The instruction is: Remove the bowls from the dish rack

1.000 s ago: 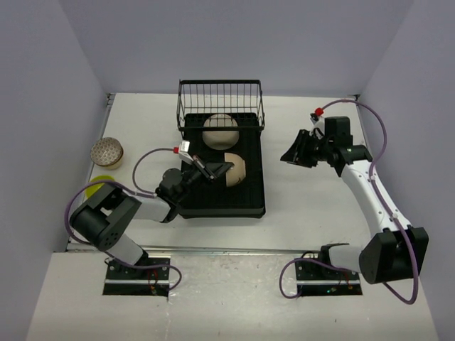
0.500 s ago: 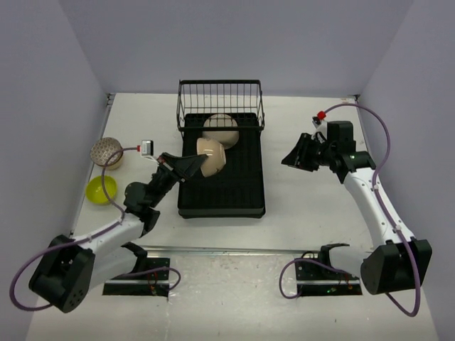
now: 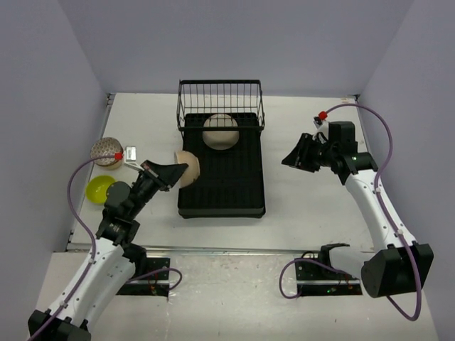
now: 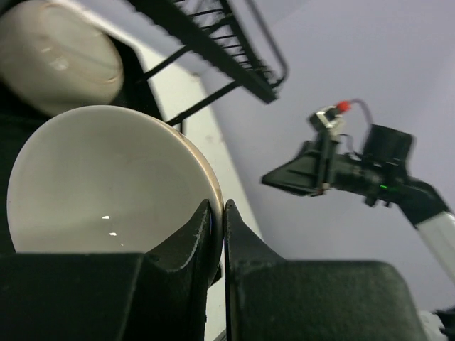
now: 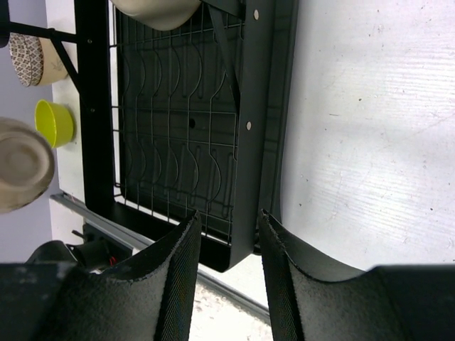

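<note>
Left pincer point(image 3: 176, 170) is clamped on the rim of a cream bowl point(image 3: 190, 168). The left wrist view shows one finger point(image 4: 186, 245) inside the bowl wall and the other outside it, no gap. That bowl is tipped on its side, off the surface. From the top view it overlaps the left edge of the dish rack point(image 3: 227, 186), about halfway along it.

A second cream bowl point(image 3: 220, 132) sits in the rack at the far end, right up against the wire basket point(image 3: 220, 96). I can't tell if it's leaning or upside down. The wrist view only shows its rounded outside.

Two bowls sit on the desk point(image 3: 306, 206), left of the rack. The net-pattern bowl point(image 3: 106, 150) is near the left wall, upright. The lime bowl point(image 3: 99, 188) is just in front of it, closer to the arm bases. They're close together, but I can't tell if they touch.

Right pincer point(image 3: 291, 156) is up over the desk, right of the rack and well apart from every bowl. Its fingers are spread and nothing is between them. The right wrist view looks past them at the rack's near right corner and bare desk. The rest of the rack floor is exposed black grid.
</note>
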